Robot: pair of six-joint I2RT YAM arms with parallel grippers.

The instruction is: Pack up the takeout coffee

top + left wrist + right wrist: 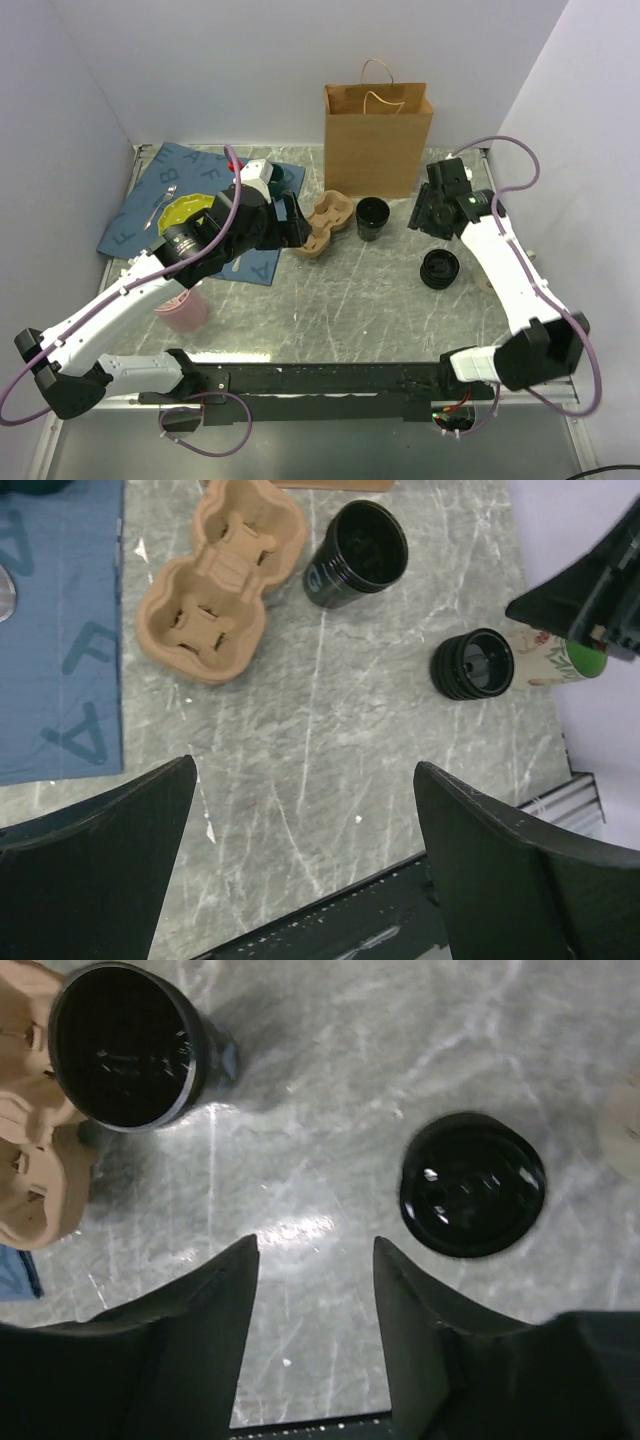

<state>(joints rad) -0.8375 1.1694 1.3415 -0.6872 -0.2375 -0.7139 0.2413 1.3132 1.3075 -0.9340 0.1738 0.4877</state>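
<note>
Grey counter (330,300) is carrying the lidless black cup (372,217), its lid (440,268) lying apart. Hovering spread open and empty: left end effector (305,775), right end effector (315,1250). Cup probably light and crushable, so gentle mid-wall gripping is looking safest.

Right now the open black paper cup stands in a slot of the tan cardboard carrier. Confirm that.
Wrong: the open black paper cup stands on the table beside the tan cardboard carrier, not in a slot; the left wrist view shows it.
</note>
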